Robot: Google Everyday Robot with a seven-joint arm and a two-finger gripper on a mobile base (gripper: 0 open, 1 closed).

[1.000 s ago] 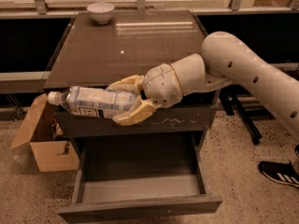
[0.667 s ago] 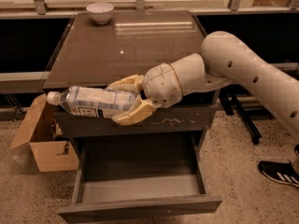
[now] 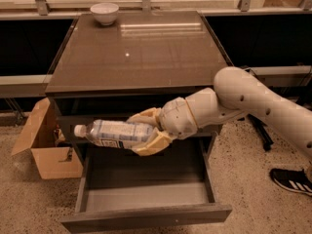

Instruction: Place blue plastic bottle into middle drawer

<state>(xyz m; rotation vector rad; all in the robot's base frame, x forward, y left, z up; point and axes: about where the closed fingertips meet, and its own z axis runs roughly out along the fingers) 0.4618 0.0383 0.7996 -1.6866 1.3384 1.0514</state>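
The blue plastic bottle (image 3: 113, 133) is clear with a white cap and a pale label. It lies horizontally, cap to the left, in my gripper (image 3: 145, 130). The tan fingers (image 3: 151, 143) are shut on its right end. The bottle hangs in front of the cabinet, over the back left part of the open middle drawer (image 3: 146, 194). The drawer is pulled out, and its grey floor shows below the bottle. My white arm (image 3: 243, 99) reaches in from the right.
A white bowl (image 3: 104, 12) sits at the back left of the cabinet top (image 3: 141, 48). An open cardboard box (image 3: 46, 143) stands on the floor left of the drawer. A black shoe (image 3: 291, 179) is at the right.
My gripper and the bottle have moved down from the top edge of the cabinet to just above the open drawer.
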